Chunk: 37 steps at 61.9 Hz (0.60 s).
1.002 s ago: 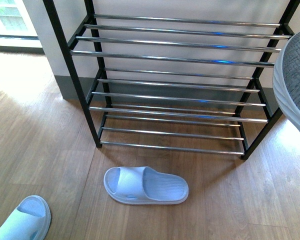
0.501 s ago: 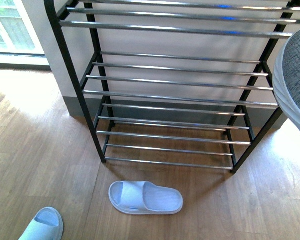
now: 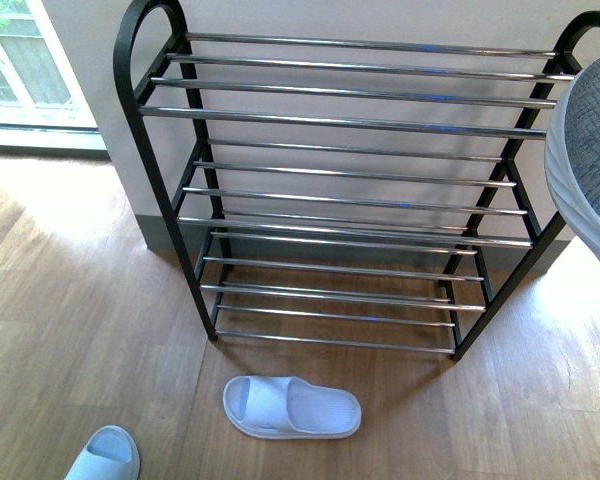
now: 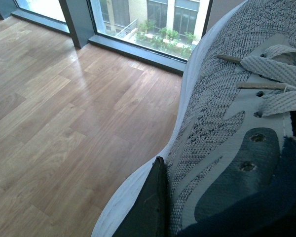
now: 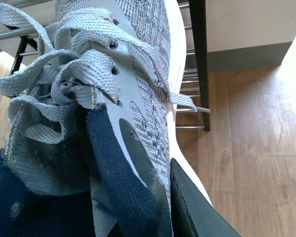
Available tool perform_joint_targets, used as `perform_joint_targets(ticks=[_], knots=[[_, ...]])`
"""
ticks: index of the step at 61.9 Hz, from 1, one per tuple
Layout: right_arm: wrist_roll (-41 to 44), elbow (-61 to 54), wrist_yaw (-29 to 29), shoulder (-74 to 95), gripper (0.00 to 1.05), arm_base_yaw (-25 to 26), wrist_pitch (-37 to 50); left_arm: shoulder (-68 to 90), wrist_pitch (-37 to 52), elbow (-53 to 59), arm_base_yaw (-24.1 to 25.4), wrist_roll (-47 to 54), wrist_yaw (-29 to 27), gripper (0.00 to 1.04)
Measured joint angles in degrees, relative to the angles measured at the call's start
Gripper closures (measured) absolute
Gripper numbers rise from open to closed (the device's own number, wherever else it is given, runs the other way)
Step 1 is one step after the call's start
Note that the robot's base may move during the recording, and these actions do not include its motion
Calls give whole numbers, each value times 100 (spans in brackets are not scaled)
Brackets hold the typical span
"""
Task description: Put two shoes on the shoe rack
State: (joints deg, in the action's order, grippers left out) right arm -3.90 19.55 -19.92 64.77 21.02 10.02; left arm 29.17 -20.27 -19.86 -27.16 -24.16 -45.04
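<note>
The shoe rack stands against the wall in the front view, with a black frame, rounded top corners and tiers of chrome bars, all bare. One grey sneaker pokes in at the right edge, level with the upper tiers. In the right wrist view my right gripper is shut on that grey sneaker at its collar. One black finger presses the outer side, and a rack post is just beyond. My left gripper is shut on the other grey sneaker, with one finger on its side.
A white slipper lies on the wooden floor just in front of the rack. Another white slipper is at the lower left edge. A window is at the far left. The left wrist view shows floor and a low window.
The front view has drawn back and risen: the rack's rounded top corners have come into sight and the slippers look smaller and lower. The sneaker at the right edge holds its place.
</note>
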Motion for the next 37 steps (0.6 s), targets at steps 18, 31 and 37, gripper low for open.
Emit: perform_joint_targets(ticks=[18, 31, 37], knots=[[-85, -592, -212, 50, 103, -90, 2371, 0, 0, 0, 0, -2, 0, 103], [-468, 243, -61, -94, 103, -575, 1392, 0, 0, 0, 0, -2, 0, 103], [-675, 767, 98, 133, 103, -898, 826, 0, 0, 0, 0, -2, -2, 103]])
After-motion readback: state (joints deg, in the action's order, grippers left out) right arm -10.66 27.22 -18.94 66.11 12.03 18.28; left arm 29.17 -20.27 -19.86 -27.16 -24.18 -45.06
